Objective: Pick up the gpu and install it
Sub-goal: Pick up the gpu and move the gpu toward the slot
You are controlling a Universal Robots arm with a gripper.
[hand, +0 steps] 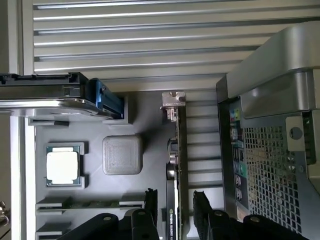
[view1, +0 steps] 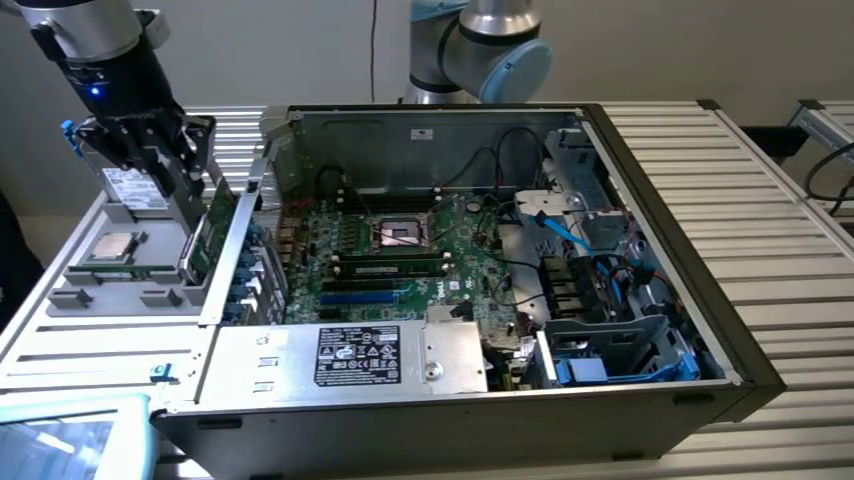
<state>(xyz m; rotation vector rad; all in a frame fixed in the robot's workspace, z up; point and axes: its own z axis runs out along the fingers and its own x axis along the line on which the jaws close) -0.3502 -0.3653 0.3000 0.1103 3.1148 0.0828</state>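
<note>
**Gpu in the parts tray, gripper above it.** The gpu (hand: 176, 165) stands on its long edge in a slot of the grey parts tray (hand: 145, 125), outside the open computer case (hand: 270, 150). Seen edge-on from the wrist, it is a thin card with a black cooler shroud on one face, a green board on the other and a silver bracket (hand: 173, 102) at one end. The gripper (hand: 175, 202) is spread apart over the card. One of its black fingers (hand: 151, 200) stands on each side, a sliver of space shows between each finger and the card, and nothing is grasped. On the shroud side the tray floor lies open as far as a square grey block (hand: 122, 155) and the CPU (hand: 62, 166). The hard drive (hand: 50, 97) sits farther off, towards the bracket end. On the board side only a narrow strip of slatted table top separates the card from the case's perforated wall. The motherboard (view1: 387, 260) lies inside the case, to the exterior view's right of the tray.
</note>
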